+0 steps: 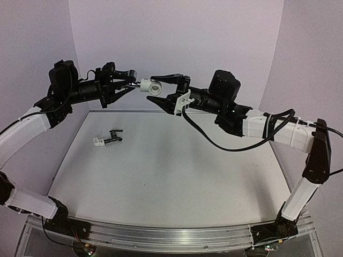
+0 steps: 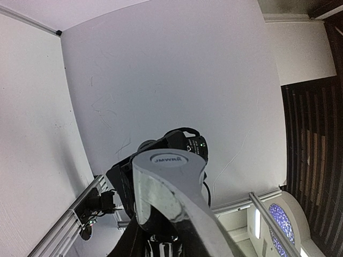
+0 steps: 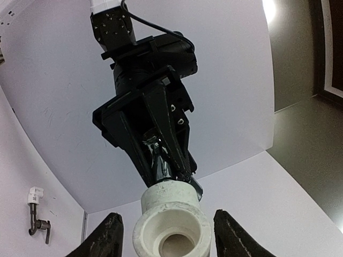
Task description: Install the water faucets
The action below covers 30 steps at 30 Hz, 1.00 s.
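My left gripper [image 1: 130,82] is shut on the shiny silver faucet [image 3: 162,159] and holds it high above the table. A white cylindrical fitting [image 1: 150,86] sits on the faucet's end. In the right wrist view this fitting [image 2: 167,184] hides the end of the faucet [image 2: 163,245]. My right gripper [image 1: 159,90] is open, with its fingers [image 3: 109,238] on either side of the fitting [image 3: 171,227] and not touching it. The dark faucet [image 1: 113,137] lies on the table at the left with a white fitting [image 1: 98,142] on it. It also shows in the right wrist view [image 3: 37,224].
The white table [image 1: 171,176] has a white back wall and side walls. An aluminium rail [image 1: 161,235] runs along the near edge by the arm bases. The right arm's black cable [image 1: 214,140] hangs over the right of the table.
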### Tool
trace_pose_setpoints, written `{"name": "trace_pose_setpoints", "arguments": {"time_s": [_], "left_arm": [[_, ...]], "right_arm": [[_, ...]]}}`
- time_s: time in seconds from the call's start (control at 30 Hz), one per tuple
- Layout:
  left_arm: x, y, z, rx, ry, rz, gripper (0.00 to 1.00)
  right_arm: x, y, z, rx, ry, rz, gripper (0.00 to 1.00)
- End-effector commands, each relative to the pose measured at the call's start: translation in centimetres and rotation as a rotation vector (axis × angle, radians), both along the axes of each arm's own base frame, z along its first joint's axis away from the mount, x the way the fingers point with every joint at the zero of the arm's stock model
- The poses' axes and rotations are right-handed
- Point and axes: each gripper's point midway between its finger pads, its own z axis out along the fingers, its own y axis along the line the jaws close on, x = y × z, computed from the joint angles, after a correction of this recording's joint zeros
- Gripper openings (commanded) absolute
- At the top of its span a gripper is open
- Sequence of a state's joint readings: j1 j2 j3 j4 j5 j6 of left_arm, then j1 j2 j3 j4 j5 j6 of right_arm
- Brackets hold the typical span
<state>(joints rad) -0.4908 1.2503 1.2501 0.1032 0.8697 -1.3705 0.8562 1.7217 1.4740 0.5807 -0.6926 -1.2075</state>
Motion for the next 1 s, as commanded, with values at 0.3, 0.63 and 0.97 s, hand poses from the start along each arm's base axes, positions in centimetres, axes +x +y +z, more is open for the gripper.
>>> {"name": "trace_pose_setpoints", "arguments": {"time_s": [0.3,0.63,0.97], "left_arm": [[-2.3,0.4,3.0,-0.047,-0.114,-0.053,0.0],[-2.1,0.3,2.9,-0.031,-0.195,-0.041,0.0],[-1.5,0.3,3.7,-0.019,-0.324,0.011,0.0]], "right_arm": [[-0.4,0.5,1.1,-0.038,-0.014,0.017,0.19],[-1.0,0.4,1.3,-0.14,0.172,0.06,0.0],[-1.1,-0.3,2.1,-0.135,0.291,0.045,0.0]]}}
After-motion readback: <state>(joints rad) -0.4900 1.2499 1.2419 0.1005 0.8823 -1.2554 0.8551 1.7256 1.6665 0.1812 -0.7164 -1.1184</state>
